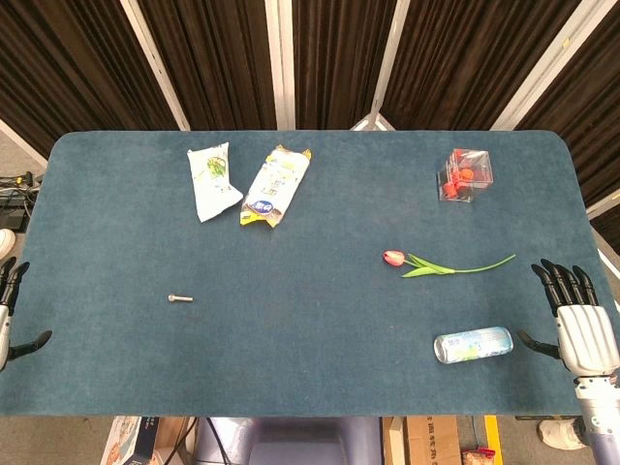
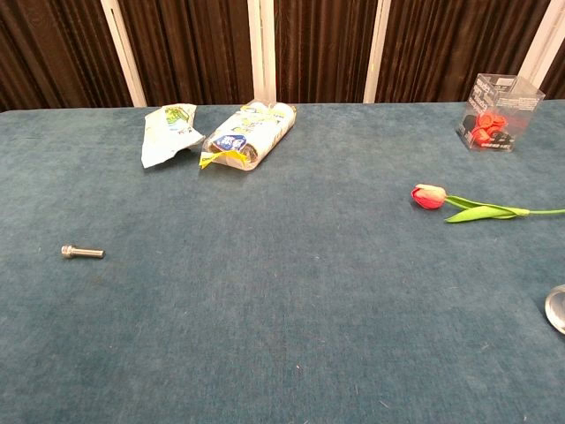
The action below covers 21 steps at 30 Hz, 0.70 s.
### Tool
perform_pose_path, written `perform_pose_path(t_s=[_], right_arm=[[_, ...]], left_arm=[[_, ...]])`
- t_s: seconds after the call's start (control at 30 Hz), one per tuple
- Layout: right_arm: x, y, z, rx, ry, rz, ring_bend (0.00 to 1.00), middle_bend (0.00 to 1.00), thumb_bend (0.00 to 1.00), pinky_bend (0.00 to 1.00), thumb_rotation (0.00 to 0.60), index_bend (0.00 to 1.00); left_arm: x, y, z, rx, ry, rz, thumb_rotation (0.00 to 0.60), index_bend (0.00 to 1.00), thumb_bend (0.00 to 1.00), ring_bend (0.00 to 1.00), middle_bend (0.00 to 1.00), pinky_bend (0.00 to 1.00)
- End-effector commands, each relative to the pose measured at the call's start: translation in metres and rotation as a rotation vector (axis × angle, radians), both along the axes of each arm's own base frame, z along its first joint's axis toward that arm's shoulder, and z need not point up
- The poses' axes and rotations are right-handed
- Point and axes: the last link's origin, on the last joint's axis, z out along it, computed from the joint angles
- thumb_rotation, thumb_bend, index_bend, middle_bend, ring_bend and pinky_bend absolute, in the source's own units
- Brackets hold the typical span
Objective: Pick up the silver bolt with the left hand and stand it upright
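While both hands (image 1: 8, 310) (image 1: 579, 315) spread empty, clear box (image 1: 464, 175) holds red pieces.

The blue surface (image 1: 310, 368) carries a silver bolt (image 1: 179, 298) lying flat; two snack packets (image 1: 276, 184) behind it; tulip (image 1: 441, 264), clear box (image 1: 464, 175) and drink can well right.

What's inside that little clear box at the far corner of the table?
The clear box holds several small red pieces and something dark beside them. They are too small and jumbled to identify, and the box's printed top hides whatever lies directly under it.
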Motion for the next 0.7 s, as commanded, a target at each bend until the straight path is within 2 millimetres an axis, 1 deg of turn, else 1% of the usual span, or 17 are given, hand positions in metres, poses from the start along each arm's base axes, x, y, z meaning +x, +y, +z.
perform_pose_path(t_s=[0.03,0.33,0.7], right_arm=[[0.000,0.000,0.000,-0.001,-0.002,-0.001,0.10,0.10,0.10,0.03,0.600,0.12],[0.001,0.001,0.001,0.000,-0.011,0.008,0.10,0.10,0.10,0.03,0.600,0.12],[-0.001,0.001,-0.002,0.022,-0.003,-0.013,0.10,0.10,0.10,0.03,0.600,0.12]], left_arm=[[0.000,0.000,0.000,-0.001,0.001,0.000,0.600,0.07,0.17,0.00,0.00,0.00],[0.004,-0.003,-0.002,-0.006,0.010,-0.019,0.600,0.07,0.17,0.00,0.00,0.00],[0.002,0.003,-0.011,-0.035,0.008,-0.007,0.600,0.08,0.17,0.00,0.00,0.00]])
